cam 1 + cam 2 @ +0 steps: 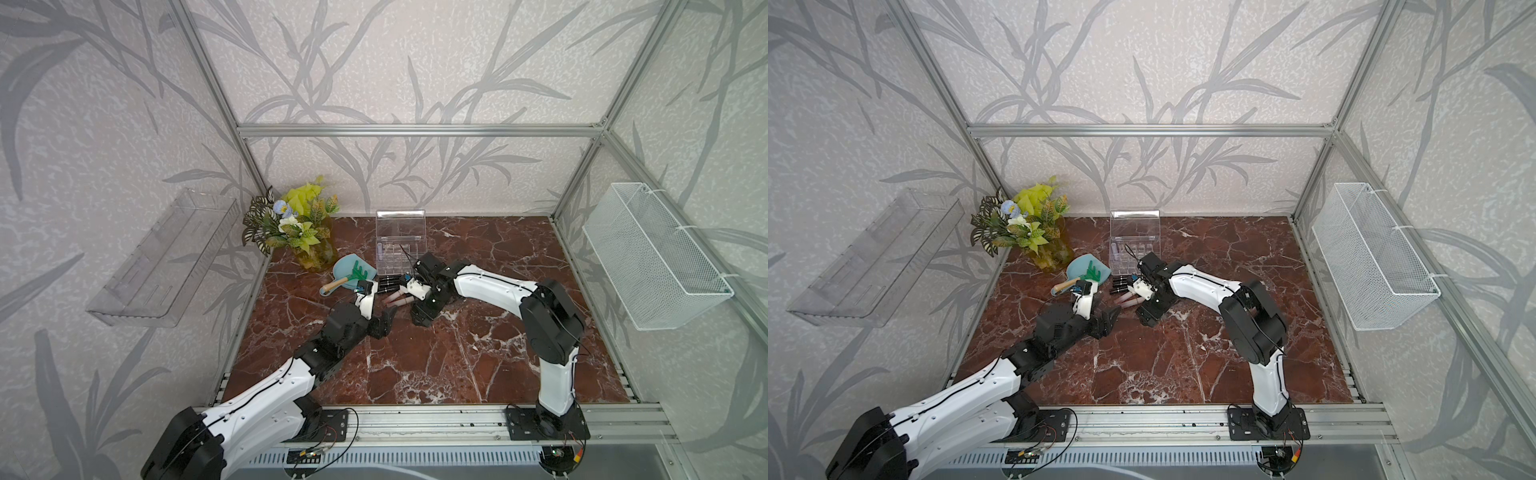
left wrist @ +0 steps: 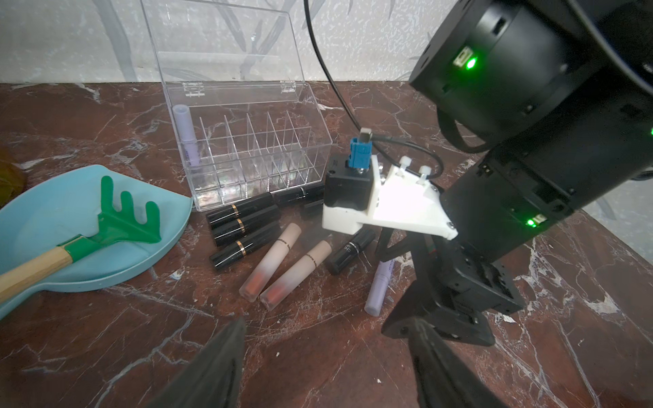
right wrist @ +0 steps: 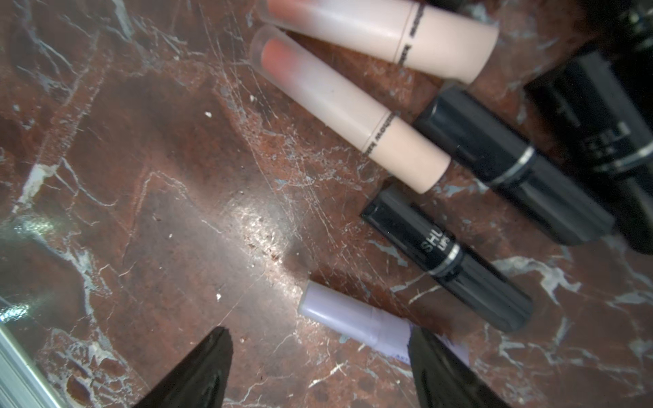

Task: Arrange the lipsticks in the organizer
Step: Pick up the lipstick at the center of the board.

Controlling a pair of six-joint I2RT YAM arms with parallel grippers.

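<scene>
The clear organizer (image 1: 401, 251) (image 2: 254, 155) stands at the back of the table with its lid up, and one lavender lipstick (image 2: 187, 137) is upright in an end compartment. In front of it lie several black lipsticks (image 2: 243, 226) (image 1: 388, 282), two pink ones (image 2: 286, 268) (image 3: 353, 116) and a second lavender lipstick (image 2: 380, 288) (image 3: 353, 318). My right gripper (image 3: 318, 348) (image 1: 417, 316) is open low over this lavender tube, one finger overlapping it. My left gripper (image 2: 328, 328) (image 1: 386, 326) is open and empty, just short of the pink tubes.
A light blue scoop (image 1: 345, 266) holding a green rake (image 1: 358, 274) lies left of the lipsticks, with a plant vase (image 1: 299, 232) behind it. A clear shelf tray (image 1: 162, 257) hangs on the left wall and a white wire basket (image 1: 652, 257) on the right wall.
</scene>
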